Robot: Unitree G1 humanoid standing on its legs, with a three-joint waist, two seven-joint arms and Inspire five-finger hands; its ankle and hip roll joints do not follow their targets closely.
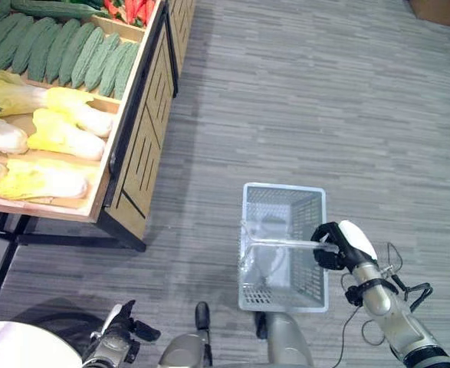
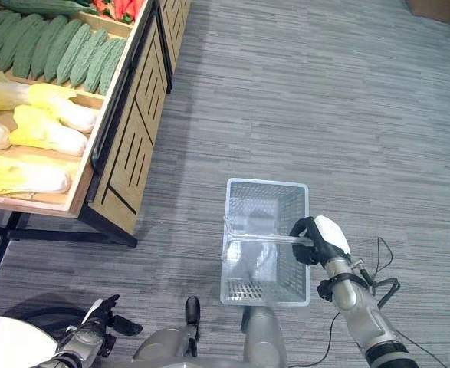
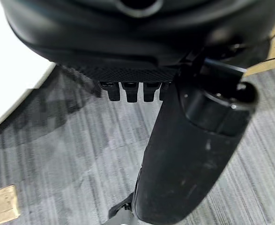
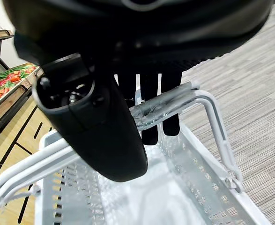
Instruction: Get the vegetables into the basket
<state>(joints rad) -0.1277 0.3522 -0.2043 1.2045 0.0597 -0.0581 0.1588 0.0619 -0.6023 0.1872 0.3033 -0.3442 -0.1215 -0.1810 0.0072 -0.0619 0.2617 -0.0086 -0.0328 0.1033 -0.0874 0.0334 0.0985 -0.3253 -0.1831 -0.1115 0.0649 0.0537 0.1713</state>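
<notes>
Vegetables lie in the wooden display stand (image 1: 136,146) at the robot's left: pale yellow-white cabbages (image 1: 60,134) in the near compartments, a row of bumpy green gourds (image 1: 64,50) in the compartment behind them, and red peppers (image 1: 133,9) at the far edge. None of them is in the basket.

Well apart from the stand, on the grey floor (image 1: 301,92), is the white plastic basket (image 1: 257,295), mesh-walled and holding nothing. Its handles (image 1: 282,243) are raised across the middle of the opening. The right robot hand (image 1: 333,245) is at the basket's right rim, its fingers (image 4: 149,131) curled over the paired handle bars and its thumb (image 4: 100,136) on the near side of them, so the hand is clamped on the handles.

The left robot hand (image 1: 121,326) hangs low at the robot's left, near the edge of a white round surface (image 1: 18,345), away from both stand and basket. Its fingers (image 3: 128,90) are extended and open with nothing between them.
</notes>
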